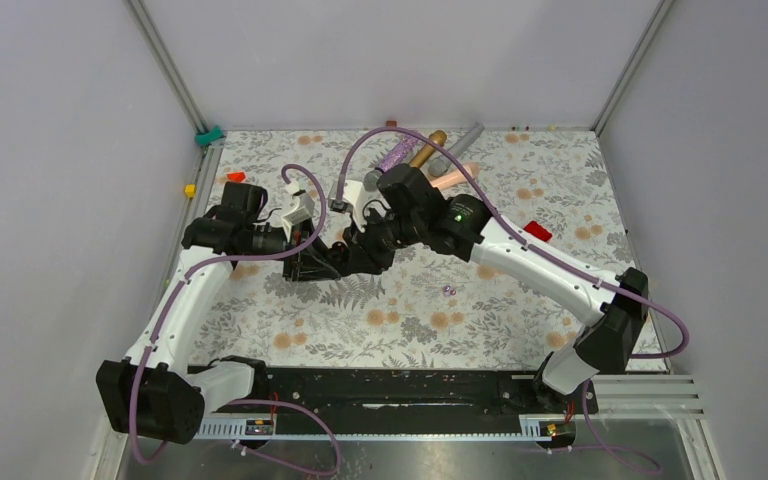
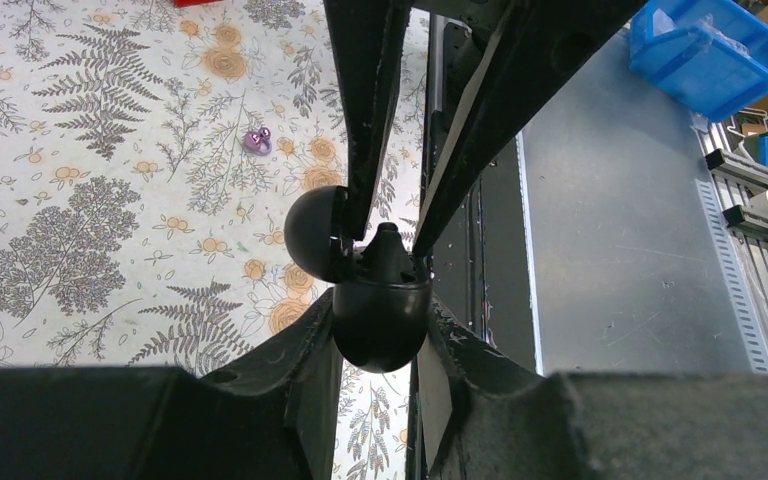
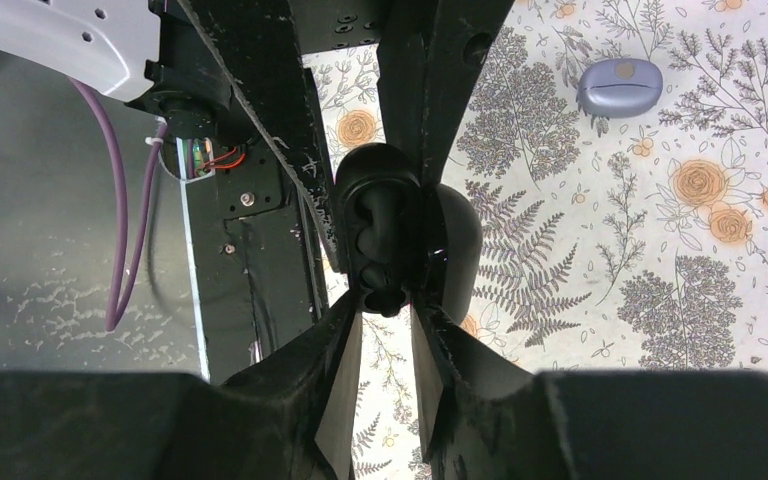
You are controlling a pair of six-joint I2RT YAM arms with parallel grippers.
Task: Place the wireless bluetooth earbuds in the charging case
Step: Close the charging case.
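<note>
My left gripper (image 2: 380,310) is shut on the body of a black oval charging case (image 2: 380,330), whose lid (image 2: 315,232) stands open. My right gripper (image 3: 388,300) is opening around a small black earbud (image 3: 390,297) at the mouth of the open case (image 3: 380,215). In the left wrist view the bud (image 2: 388,243) sits right at the case's opening. In the top view both grippers (image 1: 325,262) (image 1: 360,250) meet above the mat's middle. Glossy purple earbuds (image 2: 257,142) lie on the mat, also in the top view (image 1: 448,291). The other black bud is out of view.
A lavender case (image 3: 620,87) lies shut on the floral mat. Several long microphones (image 1: 427,148) lie at the back. A red block (image 1: 537,230) sits to the right, another red piece (image 1: 235,176) and a green clip (image 1: 208,134) to the left. A blue bin (image 2: 710,55) stands off the table.
</note>
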